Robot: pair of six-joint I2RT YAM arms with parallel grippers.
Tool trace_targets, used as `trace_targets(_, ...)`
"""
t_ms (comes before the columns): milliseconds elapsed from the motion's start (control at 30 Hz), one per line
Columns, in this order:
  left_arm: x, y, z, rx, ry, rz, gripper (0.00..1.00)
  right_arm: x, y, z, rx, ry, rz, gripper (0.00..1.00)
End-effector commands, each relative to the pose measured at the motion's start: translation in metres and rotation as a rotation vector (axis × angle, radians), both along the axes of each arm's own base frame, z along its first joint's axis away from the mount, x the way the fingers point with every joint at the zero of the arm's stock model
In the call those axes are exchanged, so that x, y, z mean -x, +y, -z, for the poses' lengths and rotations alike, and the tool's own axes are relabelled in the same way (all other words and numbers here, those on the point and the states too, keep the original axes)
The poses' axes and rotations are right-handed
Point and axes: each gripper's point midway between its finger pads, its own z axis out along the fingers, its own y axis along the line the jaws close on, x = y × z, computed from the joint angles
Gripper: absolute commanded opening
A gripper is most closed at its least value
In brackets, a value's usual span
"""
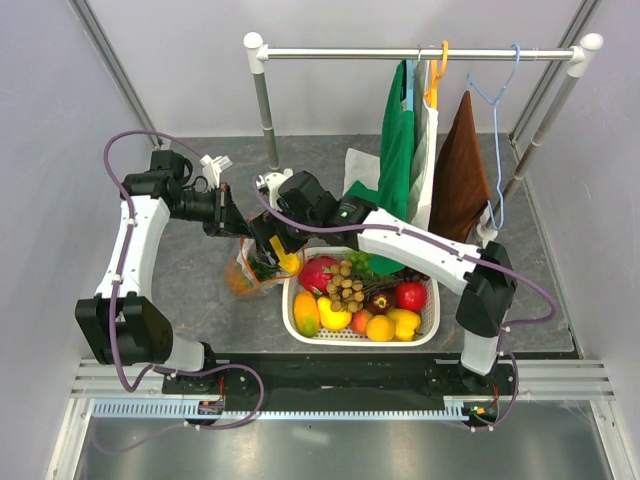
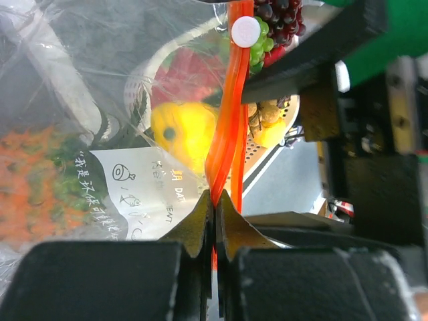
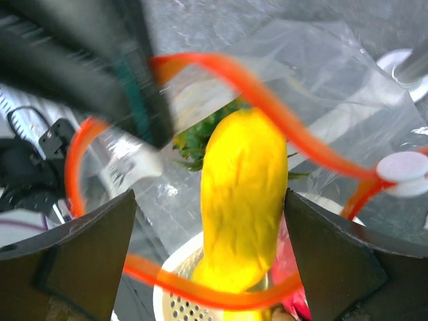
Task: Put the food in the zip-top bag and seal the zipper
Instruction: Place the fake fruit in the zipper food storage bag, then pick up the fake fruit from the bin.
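The left arm rises from its base, bends at the elbow far back on the left and reaches rightward, its end effector (image 1: 238,224) slanting down over the bag (image 1: 246,274). In the left wrist view this end effector (image 2: 215,202) is pinched tight on the zipper (image 2: 225,134), which runs up from the closed fingertips to the white slider (image 2: 245,31).

The right arm stretches from its base across the basket (image 1: 436,310) to the left, wrist tipped down, with its end effector (image 1: 282,254) at the bag's mouth just beside the left one. In the right wrist view its end effector (image 3: 209,194) stands wide, with a mango (image 3: 244,200) between the fingers. The mango lies close against the right finger (image 3: 334,261), with a clear gap to the left one. It is not gripped.

The zipper (image 3: 281,117) loops open around the mango, so the bag's mouth gapes. The bag sits on the worktop (image 1: 195,300) touching the basket's left side, and the pineapple (image 2: 37,170) is inside it beside the label (image 2: 134,194).
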Motion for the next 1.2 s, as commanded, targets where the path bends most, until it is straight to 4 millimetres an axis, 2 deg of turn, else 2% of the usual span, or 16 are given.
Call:
trace_targets(0,0.002,-0.004,-0.009,0.062,0.010,-0.004,0.02,0.024,-0.013,-0.057,-0.077,-0.140,-0.113,0.98)
trace_targets(167,0.002,-0.003,-0.011,0.067,0.011,-0.010,0.02,0.030,-0.040,-0.049,-0.021,-0.207,-0.130,0.97)
trace_targets(267,0.001,-0.003,-0.012,0.072,0.006,-0.007,0.02,0.036,-0.042,-0.041,-0.022,-0.201,-0.154,0.93)
trace_targets(433,0.003,-0.003,-0.010,0.073,0.006,-0.005,0.02,0.034,-0.046,-0.031,0.013,-0.234,-0.163,0.89)
trace_targets(533,-0.004,0.001,-0.016,0.042,-0.030,-0.012,0.02,0.041,-0.055,-0.043,-0.005,-0.261,-0.193,0.87)
trace_targets(633,-0.012,0.005,-0.033,0.005,-0.100,-0.015,0.02,0.049,-0.063,-0.071,-0.041,-0.349,-0.261,0.87)
trace_targets(700,-0.010,0.007,-0.033,-0.005,-0.098,-0.018,0.02,0.066,-0.079,-0.078,-0.009,-0.396,-0.380,0.88)
trace_targets(733,-0.006,0.006,-0.027,-0.003,-0.075,-0.012,0.02,0.074,-0.091,-0.081,0.007,-0.425,-0.428,0.88)
trace_targets(800,-0.001,0.006,-0.019,-0.006,-0.053,-0.008,0.02,0.099,-0.119,-0.059,0.093,-0.384,-0.560,0.88)
trace_targets(833,0.002,0.006,-0.013,-0.007,-0.031,-0.008,0.02,0.107,-0.135,-0.051,0.129,-0.419,-0.631,0.88)
trace_targets(867,0.004,0.006,-0.010,-0.007,-0.024,-0.007,0.02,0.117,-0.152,-0.037,0.184,-0.368,-0.662,0.87)
trace_targets(1000,0.005,0.006,-0.012,-0.002,-0.033,-0.008,0.02,0.131,-0.198,0.000,0.334,-0.325,-0.708,0.84)
trace_targets(1033,0.004,0.006,-0.014,-0.002,-0.043,-0.010,0.02,0.141,-0.214,0.007,0.335,-0.354,-0.749,0.84)
trace_targets(1067,0.004,0.006,-0.014,-0.003,-0.046,-0.010,0.02,0.142,-0.221,0.009,0.345,-0.470,-0.861,0.85)
trace_targets(1100,0.005,0.005,-0.014,0.001,-0.044,-0.010,0.02,0.145,-0.227,0.010,0.338,-0.535,-0.905,0.90)
trace_targets(1167,0.005,0.005,-0.013,0.008,-0.032,-0.010,0.02,0.149,-0.233,0.011,0.319,-0.679,-0.996,0.93)
